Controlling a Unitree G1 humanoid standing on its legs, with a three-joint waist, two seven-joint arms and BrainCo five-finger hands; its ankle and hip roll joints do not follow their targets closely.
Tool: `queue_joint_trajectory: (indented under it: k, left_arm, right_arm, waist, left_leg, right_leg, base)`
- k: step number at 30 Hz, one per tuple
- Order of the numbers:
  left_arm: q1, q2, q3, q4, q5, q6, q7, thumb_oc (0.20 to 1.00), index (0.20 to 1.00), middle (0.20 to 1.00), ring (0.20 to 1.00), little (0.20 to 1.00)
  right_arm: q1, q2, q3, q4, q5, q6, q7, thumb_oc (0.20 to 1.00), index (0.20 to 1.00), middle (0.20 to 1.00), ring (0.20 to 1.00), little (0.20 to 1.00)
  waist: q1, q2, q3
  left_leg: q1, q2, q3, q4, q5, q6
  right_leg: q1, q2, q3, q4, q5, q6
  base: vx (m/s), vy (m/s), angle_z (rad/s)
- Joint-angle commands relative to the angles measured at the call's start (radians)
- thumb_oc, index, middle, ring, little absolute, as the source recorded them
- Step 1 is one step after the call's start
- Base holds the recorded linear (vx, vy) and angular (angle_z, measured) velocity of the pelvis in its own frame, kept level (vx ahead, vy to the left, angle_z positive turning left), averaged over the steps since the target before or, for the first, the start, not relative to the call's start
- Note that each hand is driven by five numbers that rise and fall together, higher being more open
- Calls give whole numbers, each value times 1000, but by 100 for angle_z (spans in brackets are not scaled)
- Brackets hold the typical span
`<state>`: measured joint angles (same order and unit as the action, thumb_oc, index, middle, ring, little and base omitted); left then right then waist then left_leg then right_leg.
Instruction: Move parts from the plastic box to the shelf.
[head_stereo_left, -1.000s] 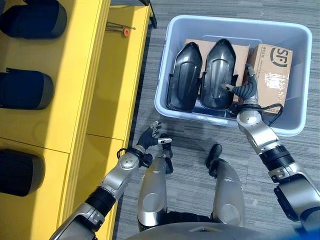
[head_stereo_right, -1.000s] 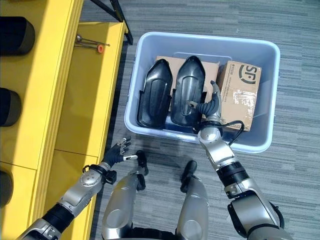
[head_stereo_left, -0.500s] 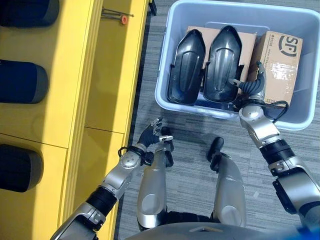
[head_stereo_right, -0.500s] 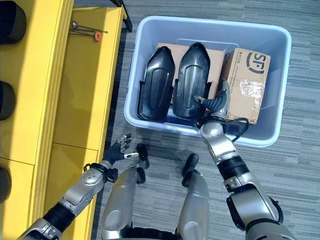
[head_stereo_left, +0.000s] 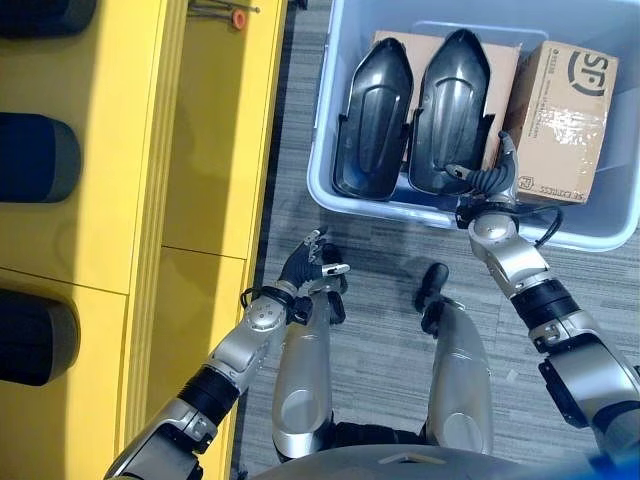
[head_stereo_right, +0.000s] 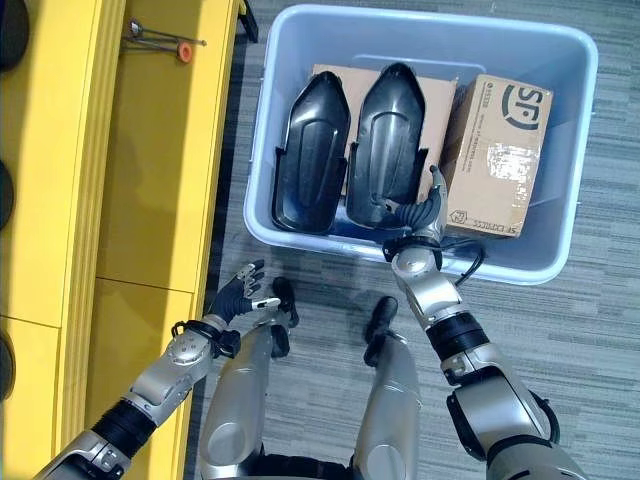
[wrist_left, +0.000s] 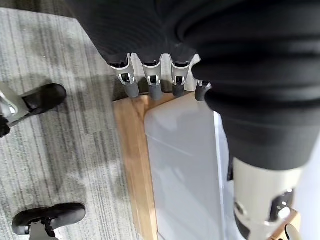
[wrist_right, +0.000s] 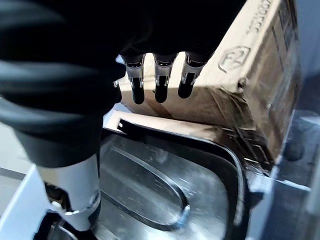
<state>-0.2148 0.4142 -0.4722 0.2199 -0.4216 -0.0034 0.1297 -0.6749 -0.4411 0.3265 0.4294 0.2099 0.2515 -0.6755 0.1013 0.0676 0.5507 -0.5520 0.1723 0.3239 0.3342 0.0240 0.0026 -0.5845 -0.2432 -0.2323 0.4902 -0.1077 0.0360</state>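
A pale blue plastic box (head_stereo_left: 368, 204) on the floor holds two black moulded parts side by side, the left part (head_stereo_left: 372, 118) and the right part (head_stereo_left: 452, 108). My right hand (head_stereo_left: 490, 182) is open inside the box at the near right corner of the right part, between it and a cardboard box (head_stereo_left: 565, 118). In the right wrist view its straight fingers (wrist_right: 157, 86) hover in front of the cardboard box and hold nothing. My left hand (head_stereo_left: 305, 266) is open and empty, low over the floor beside the yellow shelf (head_stereo_left: 200, 150).
Dark rounded parts (head_stereo_left: 40, 157) (head_stereo_left: 35, 336) lie on the shelf's upper level at the far left. A thin tool with an orange tip (head_stereo_left: 236, 15) lies at the far end of the lower level. Flat cardboard (head_stereo_left: 400, 44) lies under the black parts.
The whole view has shifted, so the camera moved. My right hand sits slightly nearer the box's near wall, still by the right part's corner. The left hand has hardly moved.
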Motion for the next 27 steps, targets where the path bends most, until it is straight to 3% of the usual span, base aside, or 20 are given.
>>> queue_joint_trajectory:
  k: [1,12,21,27]
  left_arm:
    - [32,-11,-23,-55,-7,-25,-2,1000,1000,1000,1000,1000]
    - [-5,-20,-36,-32,-26,-20,7,1000,1000,1000,1000,1000]
    - [-13,-24,-41,-15,-30,-18,1,1000,1000,1000,1000,1000]
    - [-8,-20,-42,-13,-38,-26,-7,1000,1000,1000,1000,1000]
  right_arm:
    - [-70,-26,21,31,-19,-36,-15,1000,1000,1000,1000,1000]
    - [-131,-4,-18,217,190,-88,-21,1000,1000,1000,1000,1000]
    - [-183,-15,-26,305,213,-90,14,1000,1000,1000,1000,1000]
    - [-200,-33,-13,314,130,-75,26,1000,1000,1000,1000,1000]
  waist:
    - [14,12,-31]
    - [25,27,-31]
    - [33,47,-31]
    - [35,55,-31]
  left_leg:
    - [0,-17,-95,-30,-12,-42]
    - [-20,-8,-94,-21,-10,-48]
    - [-43,-12,-98,-12,-10,-48]
    - [-55,-12,-99,-7,-10,-48]
  right_leg:
    - [5,28,15,45,-1,33]
    - [-15,15,6,53,2,36]
    - [-43,6,4,78,-5,31]
    - [-58,3,3,89,-7,29]
  base:
    - [-48,0,1]
    - [-4,0,0]
    - [0,0,0]
    - [0,0,0]
